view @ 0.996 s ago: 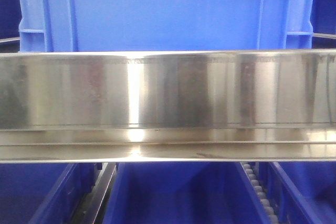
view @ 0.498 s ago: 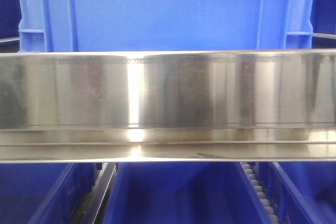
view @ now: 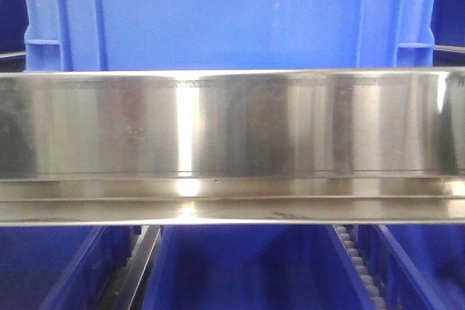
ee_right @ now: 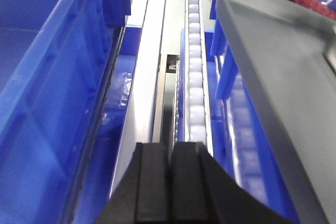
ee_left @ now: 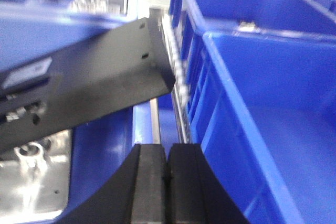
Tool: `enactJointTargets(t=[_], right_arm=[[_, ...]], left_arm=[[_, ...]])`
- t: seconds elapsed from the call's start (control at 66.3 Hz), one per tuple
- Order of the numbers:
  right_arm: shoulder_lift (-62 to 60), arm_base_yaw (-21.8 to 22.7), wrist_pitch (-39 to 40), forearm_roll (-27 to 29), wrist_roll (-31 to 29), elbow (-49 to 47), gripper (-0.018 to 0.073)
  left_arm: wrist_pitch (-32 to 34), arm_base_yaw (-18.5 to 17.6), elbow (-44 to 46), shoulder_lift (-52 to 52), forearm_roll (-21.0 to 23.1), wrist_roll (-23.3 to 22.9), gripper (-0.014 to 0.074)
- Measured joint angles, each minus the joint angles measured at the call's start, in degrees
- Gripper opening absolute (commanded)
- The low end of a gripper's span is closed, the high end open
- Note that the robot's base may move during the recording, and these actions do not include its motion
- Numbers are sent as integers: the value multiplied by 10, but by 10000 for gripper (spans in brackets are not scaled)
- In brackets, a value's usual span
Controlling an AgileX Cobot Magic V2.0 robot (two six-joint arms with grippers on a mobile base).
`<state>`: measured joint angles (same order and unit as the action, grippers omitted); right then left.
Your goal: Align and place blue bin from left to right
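The left gripper (ee_left: 167,153) and the right gripper (ee_right: 169,149) each have their pads pressed together with nothing between them. The left hangs beside blue tubs (ee_left: 262,103), the right over a roller track (ee_right: 195,77). Beyond, the blue bin (view: 232,12) stands centred behind a steel rail (view: 232,128). It looks rigid, probably light if empty, and its walls look slick. I'd grip it by the ribbed rim or corners.
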<state>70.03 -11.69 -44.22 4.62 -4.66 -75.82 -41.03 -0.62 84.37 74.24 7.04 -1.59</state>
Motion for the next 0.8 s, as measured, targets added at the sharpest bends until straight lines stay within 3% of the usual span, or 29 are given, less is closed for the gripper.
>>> enactJointTargets(t=[0.272, 0.453, 0.528, 0.679, 0.8], right_arm=[[11, -19, 4, 0, 14, -25, -76], [64, -54, -33, 0, 62, -103, -76], [102, -78, -71, -22, 97, -151, -76], [171, -131, -125, -114, 169, -241, -76], [227, -154, -166, -130, 182, -309, -76]], left_arm=[[18, -5, 3, 16, 46, 0, -111], [19, -53, 31, 35, 28, 0, -111], [9, -85, 55, 59, -2, -26, -111], [-37, -140, 127, 118, -129, -131, -111], [-104, -174, 214, 176, -190, -179, -111]])
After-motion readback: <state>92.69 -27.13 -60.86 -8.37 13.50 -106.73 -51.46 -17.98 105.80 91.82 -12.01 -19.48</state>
